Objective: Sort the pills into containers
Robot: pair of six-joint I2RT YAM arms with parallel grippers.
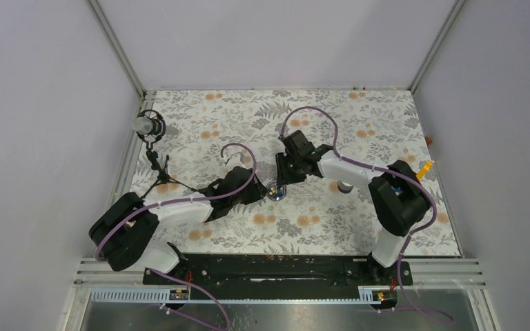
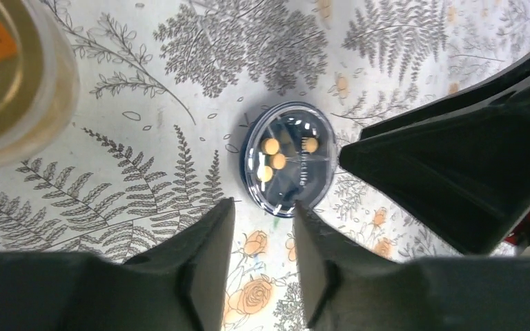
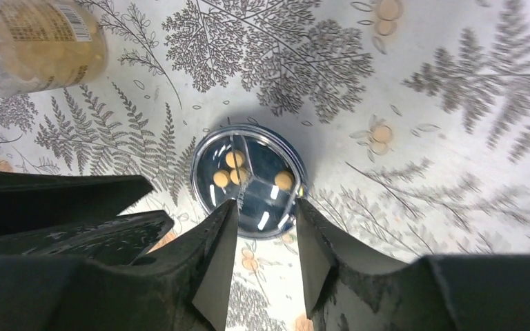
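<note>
plain pale grey walls [image 1: 269, 41] stand at the top and both sides. silver metal posts [image 1: 116, 47] run down the corners. the table [image 1: 359, 114] in the middle has a leaf and orange flower cloth.

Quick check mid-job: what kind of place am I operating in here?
Probably a lab test booth: plain walls in aluminium framing, a floral tablecloth, a microphone on a tripod.

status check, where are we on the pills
Left gripper open, empty; right gripper open, empty. Four small orange pills in the round dark-blue divided case, at both grippers' fingertips. Translucent pill bottle off to the side; grippers crowd each other.
</note>
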